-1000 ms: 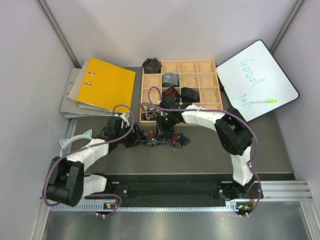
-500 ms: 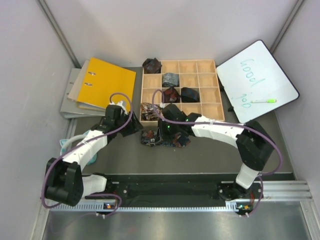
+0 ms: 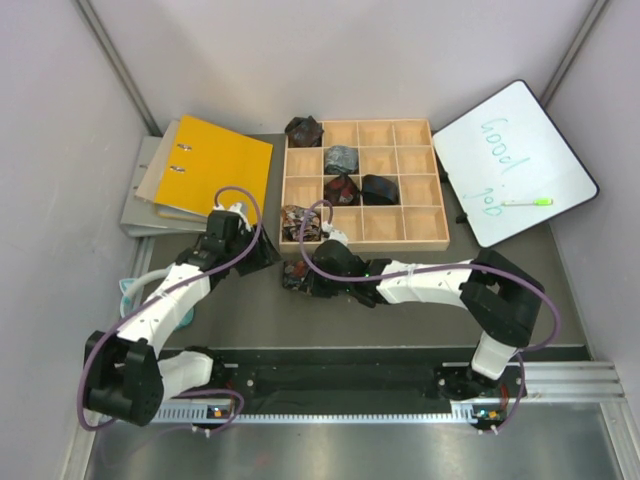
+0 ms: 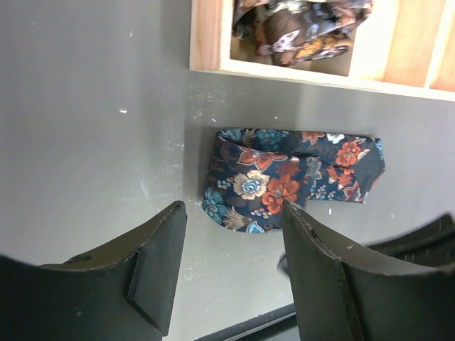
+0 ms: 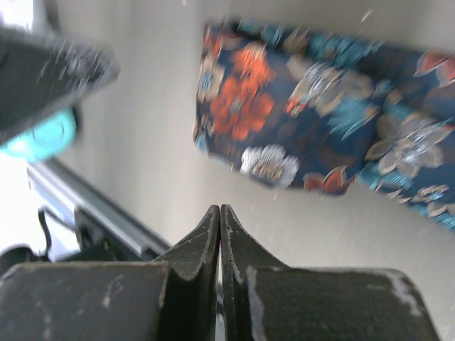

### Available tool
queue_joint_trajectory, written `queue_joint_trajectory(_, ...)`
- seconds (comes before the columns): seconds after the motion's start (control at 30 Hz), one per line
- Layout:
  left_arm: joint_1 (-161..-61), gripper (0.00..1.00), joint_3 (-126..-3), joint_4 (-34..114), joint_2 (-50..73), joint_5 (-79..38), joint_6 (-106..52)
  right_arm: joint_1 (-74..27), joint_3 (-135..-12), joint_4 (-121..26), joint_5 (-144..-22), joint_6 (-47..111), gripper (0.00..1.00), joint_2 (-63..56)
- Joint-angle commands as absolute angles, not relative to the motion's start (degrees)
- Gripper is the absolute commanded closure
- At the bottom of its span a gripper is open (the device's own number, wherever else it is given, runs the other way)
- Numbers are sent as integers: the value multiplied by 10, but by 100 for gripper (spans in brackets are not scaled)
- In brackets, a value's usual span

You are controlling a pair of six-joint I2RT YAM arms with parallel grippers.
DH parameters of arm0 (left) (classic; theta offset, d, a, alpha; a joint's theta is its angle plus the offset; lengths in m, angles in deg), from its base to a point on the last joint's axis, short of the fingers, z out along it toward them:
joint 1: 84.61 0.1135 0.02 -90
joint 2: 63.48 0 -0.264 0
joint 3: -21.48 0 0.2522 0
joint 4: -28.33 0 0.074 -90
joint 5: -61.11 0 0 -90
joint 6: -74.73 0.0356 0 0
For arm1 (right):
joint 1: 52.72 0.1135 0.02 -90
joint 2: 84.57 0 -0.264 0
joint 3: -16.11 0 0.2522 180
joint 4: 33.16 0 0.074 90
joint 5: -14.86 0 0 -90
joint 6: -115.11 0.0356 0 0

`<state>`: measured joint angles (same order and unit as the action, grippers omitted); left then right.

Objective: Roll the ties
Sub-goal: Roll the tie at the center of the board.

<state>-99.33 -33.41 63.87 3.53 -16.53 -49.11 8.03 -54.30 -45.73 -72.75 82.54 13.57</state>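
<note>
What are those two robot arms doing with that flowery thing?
They are working on rolling up ties. The flowery navy tie lies folded flat on the grey table, just in front of the wooden box. Neither arm is holding it. The left gripper hovers just left of it with its fingers open, and the right gripper is beside it, shut on nothing. Other bundled ties, like the grey-blue one, already sit in the box's compartments.

1. A yellow binder point(image 3: 215, 167) lies atop a grey folder point(image 3: 138, 212) at the counter's point(image 3: 420, 315) far left.
2. A wooden grid tray point(image 3: 400, 245) sits just beside them.
3. A whiteboard point(image 3: 515, 160) with green handwriting sits right, carrying a green marker point(image 3: 527, 201).
</note>
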Motion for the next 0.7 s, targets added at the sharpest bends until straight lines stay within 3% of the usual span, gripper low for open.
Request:
queue_joint_trajectory(0.0,-995,39,-342,655,3,-179,-475,90,-540,-399,-621,856,100,150)
queue_joint_trajectory(0.67,-994,39,-339,664,-5,-190,-466,119,-529,-392,-617,857,100,163)
